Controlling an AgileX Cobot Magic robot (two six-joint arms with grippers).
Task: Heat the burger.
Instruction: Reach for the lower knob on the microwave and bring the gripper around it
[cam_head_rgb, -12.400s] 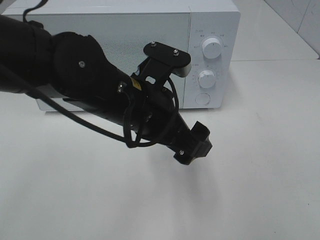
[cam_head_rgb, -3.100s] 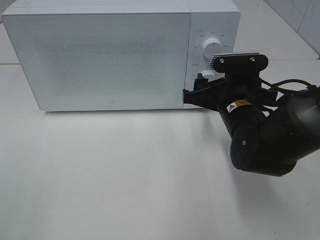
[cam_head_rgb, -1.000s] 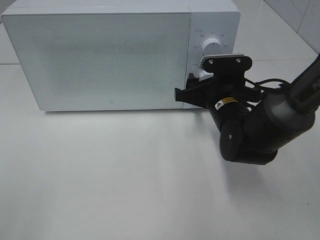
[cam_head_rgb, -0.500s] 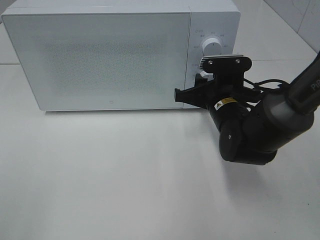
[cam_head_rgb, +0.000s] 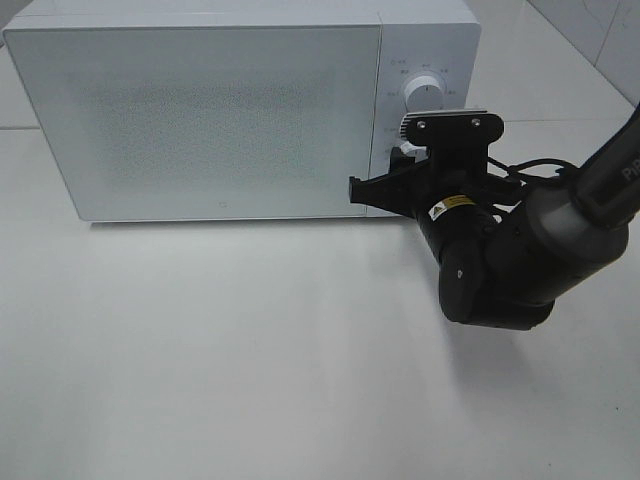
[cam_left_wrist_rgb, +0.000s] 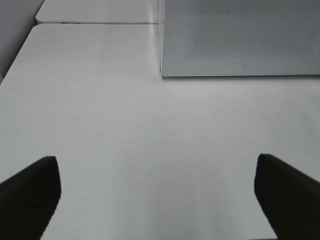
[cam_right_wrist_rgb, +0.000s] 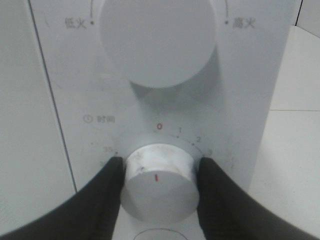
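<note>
The burger is out of view; the white microwave (cam_head_rgb: 220, 110) stands with its door closed. My right gripper (cam_head_rgb: 404, 152) is at the control panel, and in the right wrist view the right gripper (cam_right_wrist_rgb: 159, 167) is shut on the lower timer knob (cam_right_wrist_rgb: 159, 187), one black finger (cam_right_wrist_rgb: 105, 192) pressed against each side. The knob's red mark points up. My left gripper (cam_left_wrist_rgb: 156, 167) is open over bare table in front of the microwave's left corner, holding nothing.
A larger power knob (cam_right_wrist_rgb: 157, 35) sits above the timer knob, and the top of a round button shows below it. The right arm (cam_head_rgb: 500, 260) stretches over the white table (cam_head_rgb: 250, 350) in front of the panel. A tiled wall lies at the far right.
The right gripper's fingers have closed in onto the lower knob. The right arm has hardly shifted, and the microwave door stays closed.
</note>
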